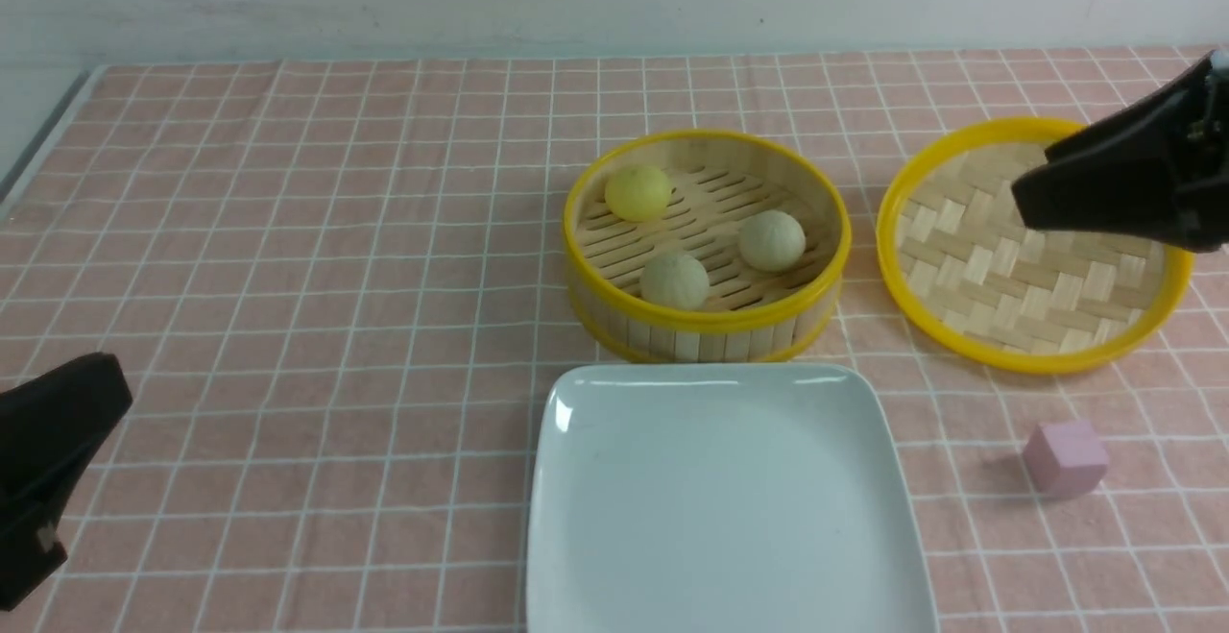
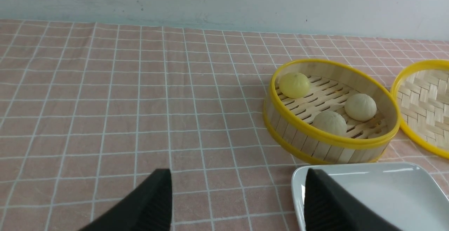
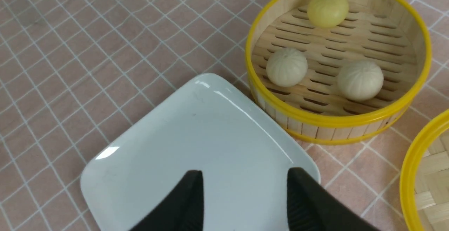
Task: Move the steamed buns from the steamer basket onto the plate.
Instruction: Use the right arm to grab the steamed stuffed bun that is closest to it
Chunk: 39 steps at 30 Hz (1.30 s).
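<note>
- The steamer basket [image 1: 706, 247] is serving as the landmark here: all three steamed buns are sitting inside it on the slatted floor, none of them touching another.
- The pale yellow bun [image 1: 638, 192] is lying at the basket's far left, one off-white bun [image 1: 772, 240] toward its right side, and the other off-white bun [image 1: 675, 280] against the near wall.
- The plate [image 1: 730, 508] is lying just in front of the basket, its far edge almost meeting the basket's wall, and nothing is resting on it, so by my judgement no bun has been moved yet.
- The right gripper [image 3: 242, 197] is hovering to the right of the basket, above the shallow woven tray [image 1: 1032, 249]; its fingers are standing apart with nothing between them (the wrist view shows only bare plate in the gap).
- The left gripper [image 2: 238, 203] is waiting well to the left of the basket and nearer the robot, spread wide and holding nothing.
- The relation that matters: the buns are lying to the left of the right gripper, below it, and that arm is much the nearer, with the right-hand off-white bun closest to it.
- A pink cube [image 1: 1066, 458] is sitting to the right of the plate, clear of the basket.
</note>
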Tool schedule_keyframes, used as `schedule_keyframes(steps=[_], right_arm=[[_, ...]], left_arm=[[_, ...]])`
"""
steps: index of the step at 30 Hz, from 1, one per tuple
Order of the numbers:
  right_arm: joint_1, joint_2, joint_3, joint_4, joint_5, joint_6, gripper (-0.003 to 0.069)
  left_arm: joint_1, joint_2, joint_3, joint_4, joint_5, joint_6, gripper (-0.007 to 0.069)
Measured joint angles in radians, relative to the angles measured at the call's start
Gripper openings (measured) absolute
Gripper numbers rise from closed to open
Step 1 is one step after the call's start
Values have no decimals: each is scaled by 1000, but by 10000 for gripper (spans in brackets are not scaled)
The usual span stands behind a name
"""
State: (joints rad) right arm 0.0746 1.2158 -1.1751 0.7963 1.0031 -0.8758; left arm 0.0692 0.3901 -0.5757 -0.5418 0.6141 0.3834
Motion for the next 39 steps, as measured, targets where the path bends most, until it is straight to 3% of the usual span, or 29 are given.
schedule_keyframes(steps=[3,6,21,30,39], right_arm=[[0,16,-18,0,-59,0,512],[0,58,-54,0,-46,12,559],[38,423,-439,-99,146,82,504],[247,720,-738,-484,166,239,504],[295,964,-915,-675,166,402,503]], left_arm=[[0,0,0,-1,0,0,506],[0,0,0,-1,3,0,506],[0,0,0,-1,47,-8,506],[0,0,0,-1,72,-8,506],[0,0,0,-1,80,-8,506]])
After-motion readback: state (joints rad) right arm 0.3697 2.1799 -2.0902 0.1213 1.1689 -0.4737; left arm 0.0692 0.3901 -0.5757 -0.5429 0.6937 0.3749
